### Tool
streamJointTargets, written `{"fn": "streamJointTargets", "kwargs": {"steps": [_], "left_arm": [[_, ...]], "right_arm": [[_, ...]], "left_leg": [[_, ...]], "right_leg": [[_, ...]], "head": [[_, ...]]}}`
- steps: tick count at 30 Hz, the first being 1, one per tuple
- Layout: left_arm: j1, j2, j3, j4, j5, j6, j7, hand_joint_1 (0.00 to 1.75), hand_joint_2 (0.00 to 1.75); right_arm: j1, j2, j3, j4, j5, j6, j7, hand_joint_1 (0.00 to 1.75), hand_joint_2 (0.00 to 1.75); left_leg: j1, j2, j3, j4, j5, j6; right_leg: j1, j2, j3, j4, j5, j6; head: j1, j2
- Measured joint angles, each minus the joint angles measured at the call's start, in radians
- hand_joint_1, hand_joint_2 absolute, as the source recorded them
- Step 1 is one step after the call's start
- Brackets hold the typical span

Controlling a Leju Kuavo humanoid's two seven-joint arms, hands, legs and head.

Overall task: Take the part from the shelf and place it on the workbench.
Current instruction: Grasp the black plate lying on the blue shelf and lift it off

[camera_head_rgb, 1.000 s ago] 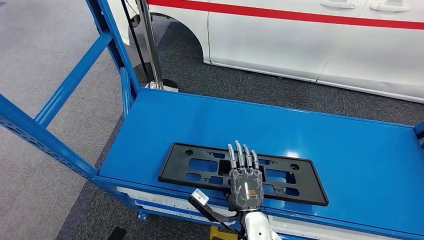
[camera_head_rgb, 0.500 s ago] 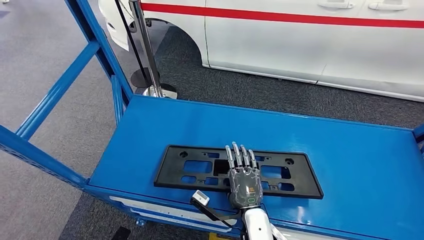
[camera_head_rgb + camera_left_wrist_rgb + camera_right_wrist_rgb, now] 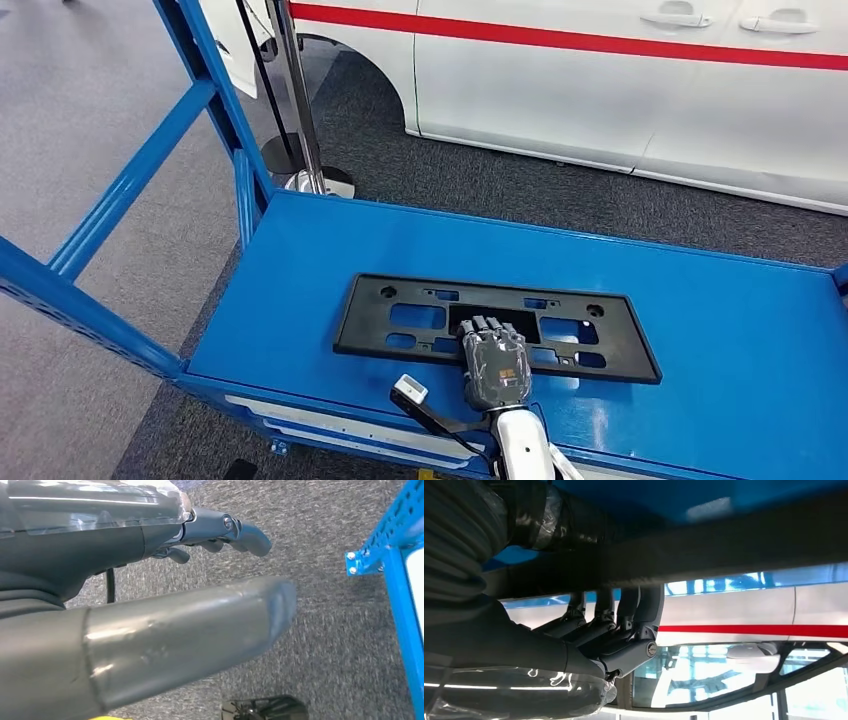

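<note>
From the head view we see the flat black part [image 3: 497, 326], a long perforated plate, lying on the blue shelf [image 3: 700, 330] near its front edge. Our right hand [image 3: 493, 362] rests on the plate's near middle, palm down, with the silver forearm coming up from below. The fingers [image 3: 490, 325] bend down into one of the plate's central openings.

The right wrist view adds what the head view cannot: seen from underneath, the dark fingers [image 3: 624, 625] hook up against the plate's edge [image 3: 724, 545], which crosses the frame as a dark band. We judge the hand to be gripping the plate, though the thumb's contact is hidden.

The left wrist view shows our left hand [image 3: 165, 580] hanging over grey carpet [image 3: 325, 555] beside a blue frame post [image 3: 400, 605]. Its thick thumb sticks straight out, the darker fingers curl loosely, and it holds nothing.

Beyond the shelf stands a white car [image 3: 620, 80] with a red stripe. We can read no writing anywhere.
</note>
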Motion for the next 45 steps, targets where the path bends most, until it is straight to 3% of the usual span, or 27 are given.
{"fn": "streamJointTargets", "kwargs": {"steps": [3, 4, 5, 6, 8, 10, 13, 15, 19, 20, 21, 23, 25, 26, 28, 30, 31, 33, 35, 36, 37, 39, 40, 43, 45], "left_arm": [[-0.001, 0.0, 0.009, 0.0, -0.002, 0.0, 0.0, 0.0, 0.0], [0.0, 0.0, 0.012, 0.0, -0.002, 0.0, 0.0, 0.0, 0.0], [0.001, 0.0, 0.014, 0.0, -0.002, 0.0, 0.0, 0.0, 0.0], [0.001, 0.0, 0.015, 0.0, -0.003, 0.0, 0.0, 0.0, 0.0], [0.001, -0.002, 0.016, 0.0, -0.006, 0.0, 0.0, 0.0, 0.0], [0.001, -0.004, 0.018, 0.0, -0.01, 0.0, 0.0, 0.0, 0.0], [0.002, -0.006, 0.028, 0.0, -0.017, 0.001, -0.001, 0.0, 0.0], [0.003, -0.005, 0.038, 0.0, -0.019, 0.002, -0.005, 0.0, 0.0], [0.005, -0.005, 0.052, 0.0, -0.02, 0.004, -0.009, 0.0, 0.0], [0.006, -0.005, 0.058, 0.0, -0.02, 0.005, -0.011, 0.0, 0.0], [0.007, -0.005, 0.064, 0.0, -0.019, 0.007, -0.014, 0.0, 0.0], [0.008, -0.005, 0.079, 0.0, -0.019, 0.013, -0.02, 0.0, 0.0], [0.007, -0.006, 0.092, 0.0, -0.02, 0.018, -0.026, 0.0, 0.0], [0.007, -0.007, 0.098, 0.0, -0.022, 0.02, -0.027, 0.0, 0.0], [0.009, -0.008, 0.109, 0.0, -0.028, 0.024, -0.03, 0.0, 0.0], [0.011, -0.01, 0.116, 0.0, -0.037, 0.034, -0.032, 0.0, 0.0], [0.012, -0.01, 0.118, 0.0, -0.039, 0.038, -0.032, 0.0, 0.0], [0.011, -0.011, 0.124, 0.0, -0.041, 0.043, -0.032, 0.0, 0.0], [0.012, -0.011, 0.131, 0.0, -0.041, 0.043, -0.032, 0.0, 0.0], [0.012, -0.011, 0.134, 0.0, -0.041, 0.043, -0.032, 0.0, 0.0], [0.011, -0.011, 0.137, 0.0, -0.041, 0.043, -0.032, 0.0, 0.0], [0.01, -0.015, 0.139, 0.0, -0.041, 0.044, -0.032, 0.0, 0.0], [0.009, -0.017, 0.14, 0.0, -0.039, 0.043, -0.033, 0.0, 0.0], [0.008, -0.02, 0.15, 0.0, -0.024, 0.041, -0.039, 0.0, 0.0], [0.008, -0.023, 0.162, 0.0, -0.015, 0.046, -0.036, 0.0, 0.0]], "right_arm": [[0.017, -0.002, -0.025, -0.008, -0.007, 0.0, -0.006, 1.73, 1.75], [0.024, -0.002, -0.034, -0.01, -0.009, 0.0, -0.009, 1.74, 1.75], [0.031, -0.003, -0.042, -0.013, -0.01, 0.0, -0.012, 1.75, 1.75], [0.036, -0.003, -0.049, -0.017, -0.011, 0.001, -0.015, 1.75, 1.75], [0.044, -0.004, -0.064, -0.024, -0.013, 0.003, -0.021, 1.75, 1.75], [0.053, -0.004, -0.08, -0.032, -0.021, 0.003, -0.034, 1.75, 1.75], [0.071, -0.003, -0.1, -0.063, -0.099, -0.002, -0.098, 1.75, 1.75], [0.089, -0.001, -0.109, -0.104, -0.194, -0.002, -0.16, 1.75, 1.75], [0.121, 0.001, -0.113, -0.184, -0.337, 0.0, -0.256, 1.75, 1.75], [0.134, 0.001, -0.115, -0.211, -0.419, -0.003, -0.313, 1.75, 1.75], [0.149, 0.002, -0.116, -0.25, -0.53, -0.004, -0.385, 1.75, 1.75], [0.178, 0.006, -0.113, -0.367, -0.79, 0.008, -0.53, 1.75, 1.75], [0.203, 0.01, -0.108, -0.508, -1.036, 0.035, -0.63, 1.75, 1.75], [0.217, 0.011, -0.107, -0.574, -1.134, 0.05, -0.658, 1.75, 1.75], [0.252, 0.011, -0.106, -0.684, -1.282, 0.081, -0.691, 1.75, 1.75], [0.292, 0.011, -0.108, -0.766, -1.383, 0.116, -0.725, 1.75, 1.75], [0.306, 0.011, -0.108, -0.8, -1.417, 0.129, -0.742, 1.75, 1.75], [0.327, 0.01, -0.111, -0.852, -1.448, 0.14, -0.762, 1.75, 1.75], [0.344, 0.01, -0.114, -0.886, -1.457, 0.143, -0.767, 1.75, 1.75], [0.351, 0.009, -0.116, -0.898, -1.458, 0.143, -0.768, 1.75, 1.75], [0.355, 0.009, -0.118, -0.908, -1.46, 0.143, -0.769, 1.75, 1.75], [0.36, 0.009, -0.119, -0.924, -1.463, 0.144, -0.773, 1.75, 1.75], [0.363, 0.009, -0.12, -0.93, -1.468, 0.144, -0.776, 1.75, 1.75], [0.38, 0.009, -0.131, -0.945, -1.488, 0.128, -0.782, 1.75, 1.75], [0.396, 0.013, -0.145, -0.948, -1.499, 0.102, -0.782, 1.75, 1.75]], "left_leg": [[0.0, 0.002, 0.002, -0.003, 0.0, 0.012], [-0.001, 0.002, 0.002, -0.003, 0.0, 0.013], [-0.002, 0.002, 0.004, -0.003, -0.001, 0.013], [-0.002, 0.001, 0.006, -0.003, -0.002, 0.013], [-0.003, -0.001, 0.013, -0.003, -0.005, 0.011], [-0.005, -0.003, 0.015, -0.003, -0.007, 0.005], [-0.004, -0.002, 0.016, -0.006, -0.007, -0.013], [-0.003, 0.0, 0.01, 0.016, -0.028, -0.024], [0.001, 0.001, -0.084, 0.232, -0.138, -0.041], [0.002, 0.001, -0.095, 0.258, -0.14, -0.044], [0.004, 0.001, -0.086, 0.244, -0.122, -0.047], [0.01, 0.002, -0.025, 0.126, -0.06, -0.051], [0.009, 0.0, 0.028, 0.023, -0.03, -0.044], [0.007, -0.001, 0.037, 0.004, -0.03, -0.037], [0.003, -0.003, 0.037, 0.002, -0.029, -0.019], [0.002, -0.002, 0.035, -0.003, -0.023, -0.004], [0.003, -0.001, 0.033, -0.005, -0.02, 0.002], [0.002, 0.001, 0.03, -0.005, -0.018, 0.009], [-0.001, 0.002, 0.028, -0.005, -0.018, 0.009], [-0.002, 0.002, 0.029, -0.005, -0.019, 0.01], [-0.004, 0.002, 0.03, -0.005, -0.019, 0.009], [-0.007, 0.001, 0.033, -0.005, -0.021, 0.007], [-0.008, 0.0, 0.032, -0.004, -0.021, 0.005], [-0.008, -0.001, 0.031, -0.007, -0.02, -0.009], [-0.007, -0.001, 0.03, 0.001, -0.033, -0.019]], "right_leg": [[-0.003, -0.001, -0.085, 0.173, -0.084, 0.011], [-0.004, -0.001, -0.11, 0.22, -0.094, 0.012], [-0.004, -0.001, -0.121, 0.235, -0.086, 0.012], [-0.004, -0.001, -0.113, 0.211, -0.058, 0.01], [-0.001, -0.001, -0.054, 0.081, 0.016, -0.002], [0.006, -0.002, -0.007, -0.021, 0.051, -0.015], [0.008, 0.0, 0.001, -0.047, 0.054, -0.023], [0.002, -0.002, 0.011, -0.065, 0.063, -0.033], [0.0, -0.005, 0.016, -0.074, 0.067, -0.043], [0.0, -0.004, 0.016, -0.072, 0.067, -0.042], [0.0, -0.003, 0.016, -0.07, 0.065, -0.041], [-0.002, 0.001, 0.016, -0.059, 0.059, -0.033], [0.001, 0.004, 0.012, -0.044, 0.05, -0.02], [0.003, 0.004, 0.011, -0.04, 0.048, -0.014], [0.003, 0.005, 0.009, -0.04, 0.049, -0.005], [-0.003, 0.004, 0.0, -0.019, 0.031, 0.004], [-0.005, 0.003, -0.016, 0.017, 0.005, 0.008], [-0.007, 0.001, -0.072, 0.138, -0.062, 0.015], [-0.008, 0.0, -0.117, 0.234, -0.091, 0.016], [-0.008, 0.0, -0.115, 0.231, -0.077, 0.014], [-0.007, 0.0, -0.095, 0.19, -0.046, 0.009], [-0.002, 0.0, -0.029, 0.054, 0.019, -0.005], [0.002, 0.0, -0.005, 0.002, 0.036, -0.011], [0.009, 0.001, 0.011, -0.041, 0.04, -0.019], [0.003, -0.002, 0.018, -0.056, 0.049, -0.027]], "head": [[0.0, 0.0], [0.0, 0.0], [0.0, 0.0], [0.0, 0.0], [0.0, 0.0], [0.001, 0.0], [0.0, 0.0], [0.0, 0.0], [0.0, 0.0], [-0.001, 0.0], [-0.001, 0.0], [-0.001, 0.0], [0.0, 0.0], [0.001, 0.0], [0.001, 0.0], [0.001, 0.0], [0.001, 0.0], [0.002, 0.0], [0.001, 0.0], [0.001, 0.0], [0.001, 0.0], [0.001, 0.0], [0.001, 0.0], [0.001, 0.0], [0.001, 0.0]]}}
